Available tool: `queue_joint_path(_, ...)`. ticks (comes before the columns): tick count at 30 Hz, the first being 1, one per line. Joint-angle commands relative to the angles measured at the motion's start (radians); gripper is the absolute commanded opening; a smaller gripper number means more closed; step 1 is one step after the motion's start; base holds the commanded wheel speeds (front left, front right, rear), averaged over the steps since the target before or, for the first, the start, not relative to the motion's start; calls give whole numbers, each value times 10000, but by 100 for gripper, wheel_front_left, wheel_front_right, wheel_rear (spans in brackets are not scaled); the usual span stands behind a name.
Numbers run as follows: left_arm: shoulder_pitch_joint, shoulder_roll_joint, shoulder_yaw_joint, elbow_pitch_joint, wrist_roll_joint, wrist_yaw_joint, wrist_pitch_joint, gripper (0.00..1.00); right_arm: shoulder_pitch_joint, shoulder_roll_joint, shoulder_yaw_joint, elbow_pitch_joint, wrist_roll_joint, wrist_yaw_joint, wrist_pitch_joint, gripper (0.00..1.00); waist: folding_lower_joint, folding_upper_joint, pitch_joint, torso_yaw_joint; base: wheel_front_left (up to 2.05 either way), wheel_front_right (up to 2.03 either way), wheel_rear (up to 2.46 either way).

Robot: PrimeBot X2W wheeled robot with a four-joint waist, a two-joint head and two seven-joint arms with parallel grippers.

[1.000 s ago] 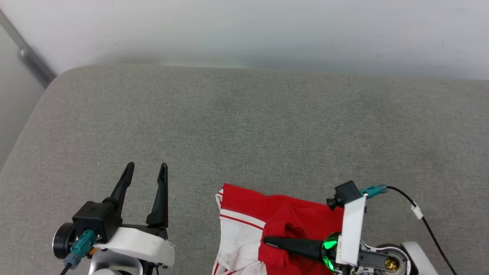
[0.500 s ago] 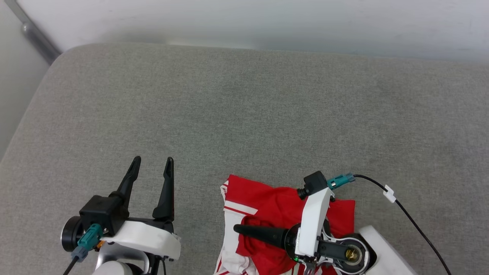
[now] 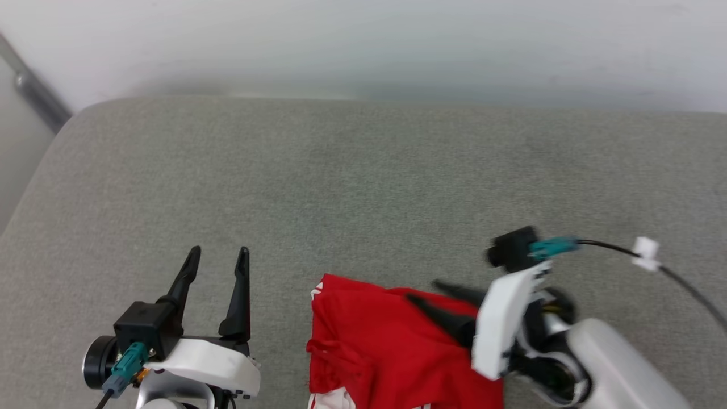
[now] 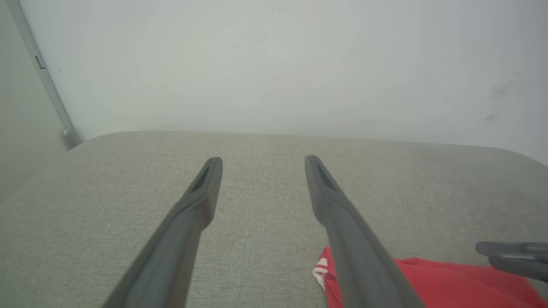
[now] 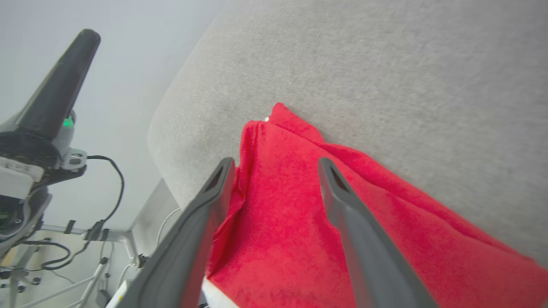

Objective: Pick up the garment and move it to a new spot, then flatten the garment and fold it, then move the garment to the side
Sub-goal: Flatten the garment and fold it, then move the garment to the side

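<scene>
- Bench (image 3: 363,182): grey cloth top with a rounded far-left corner, standing against a pale wall (image 3: 363,45).
- Left claw (image 3: 220,253): hovers over the near-left part of the bench with its fingers spread and nothing between them. They point toward the far edge, and the left wrist view (image 4: 263,160) shows them over bare grey cloth.
- Garment (image 3: 386,346): lies crumpled at the near edge of the bench, just right of the middle, with its near part cut off by the picture's bottom.
- Garment's lie: the far hem runs left to right along the bench. A corner with white-and-red trim points to the far left, and a scrap of white shows at the near left. In the right wrist view it (image 5: 291,214) stretches as a red band from that corner toward the lower right; its full long axis cannot be told.
- Right claw (image 3: 423,289): blurred, above the garment's right side with its fingers spread apart and pointing left and slightly away. The right wrist view (image 5: 276,162) shows red cloth below the gap, and nothing is pinched.
- Change: a second ago the right claw lay as one dark spike across a tuck in the cloth. Now it stands apart from the cloth.
- Change: a white sleeve panel then showed on the garment's left; red now covers most of it. The left claw is where it was.
</scene>
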Motion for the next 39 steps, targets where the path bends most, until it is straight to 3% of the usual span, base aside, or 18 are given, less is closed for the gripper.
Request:
queue_joint_path(1, 137, 32, 17, -43, -29, 54, -1, 100, 199, -360, -336, 8, -902, -3, -461, 100, 0, -1, -172, -165, 0, 0, 0)
queue_joint_path(4, 203, 70, 45, -67, -55, 93, 18, 100, 476, -505, -866, -10, -1930, -3, -917, 100, 0, -1, -274, -252, 0, 0, 0)
queue_joint_path(8, 405, 149, 103, -119, -100, 189, 7, 100, 1105, -753, -2465, -309, -3899, -4, -1765, 100, 0, -1, -445, -435, 0, 0, 0)
queue_joint_path(14, 724, 254, 339, -129, -179, 407, -30, 100, 2240, -207, -5018, -1342, -5766, -4, -3090, 100, 0, -1, -645, -750, 0, 0, 0)
queue_joint_path(18, 984, 282, 560, -68, -211, 534, -73, 100, 2817, 276, -5875, -2138, -6395, -4, -3714, 100, 0, -1, -804, -944, 0, 0, 0)
queue_joint_path(27, 1707, 255, 951, -73, -136, 632, -162, 100, 4083, 948, -5922, -3601, -7038, -4, -4039, 100, 0, -1, -1237, -1166, 0, 0, 0)
queue_joint_path(39, 2073, 69, 1294, -54, -21, 427, -206, 100, 4932, 1258, -5711, -4456, -7176, -4, -3928, 100, 0, -1, -1349, -1326, 0, 0, 0)
